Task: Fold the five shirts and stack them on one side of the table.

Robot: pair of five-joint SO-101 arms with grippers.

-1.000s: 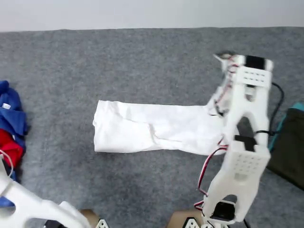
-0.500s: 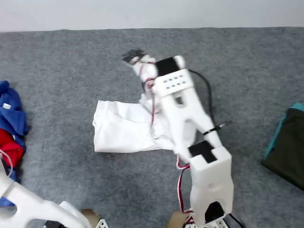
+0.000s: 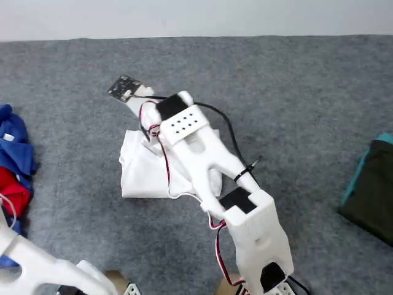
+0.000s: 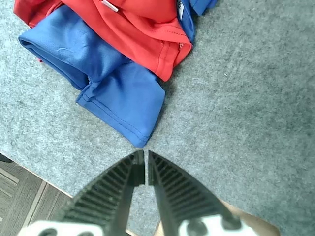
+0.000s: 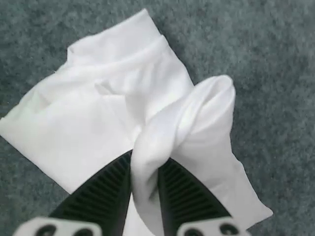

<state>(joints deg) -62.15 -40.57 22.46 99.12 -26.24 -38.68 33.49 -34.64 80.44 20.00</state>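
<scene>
A white shirt (image 3: 138, 169) lies on the grey table left of centre, its right part doubled over the left part. My right gripper (image 5: 145, 167) is shut on a pinched fold of the white shirt (image 5: 98, 123) and holds it up over the flat layer. In the high view the right gripper (image 3: 150, 136) hangs over the shirt's far left part. Blue shirt (image 3: 13, 144) and red shirt (image 3: 12, 190) lie bunched at the left edge. My left gripper (image 4: 146, 164) is shut on nothing, just off a corner of the blue shirt (image 4: 118, 93), which lies under the red shirt (image 4: 138, 24).
A dark garment with a teal edge (image 3: 373, 187) lies at the right edge of the table. The left arm's white link (image 3: 37, 264) crosses the near left corner. The table's front edge and wooden floor (image 4: 19, 196) lie close under the left gripper.
The right arm has swung from the table's right side to the left, dragging the white shirt's right end over onto its left part. The left arm has kept still.
</scene>
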